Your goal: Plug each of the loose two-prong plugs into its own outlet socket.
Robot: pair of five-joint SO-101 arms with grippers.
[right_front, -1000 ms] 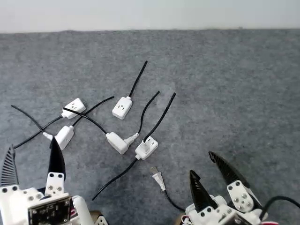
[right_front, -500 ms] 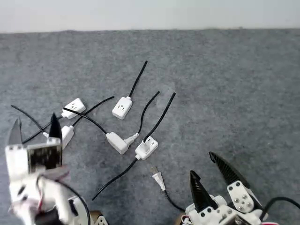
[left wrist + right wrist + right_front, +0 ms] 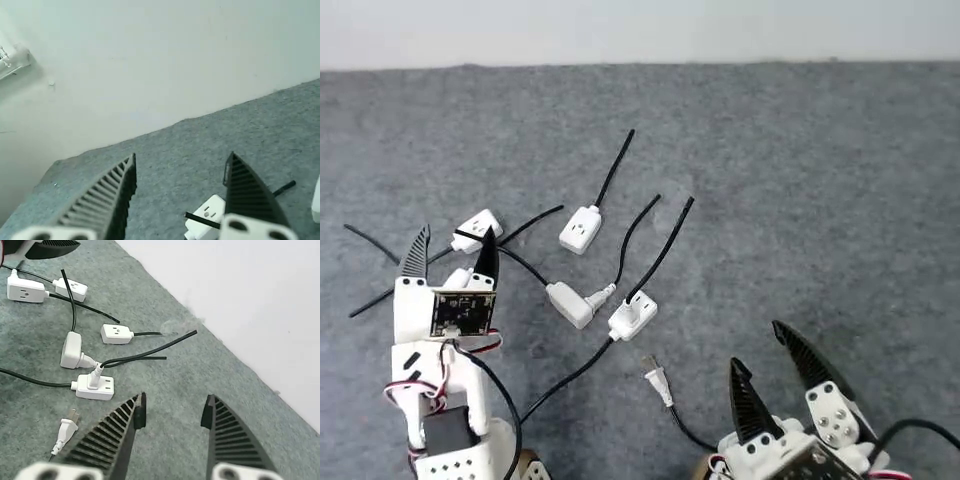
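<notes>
Grey carpet [image 3: 820, 180], plug [image 3: 657, 381] prongs toward socket [image 3: 632, 316]

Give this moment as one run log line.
left pincer: open, near left socket | right pincer: open, empty | loose plug: on carpet

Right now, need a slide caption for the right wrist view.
Open right gripper hovers near a loose plug, an empty socket beyond.

Loose plug [image 3: 657, 380] in front — nearest socket [image 3: 632, 316] just behind it
</notes>
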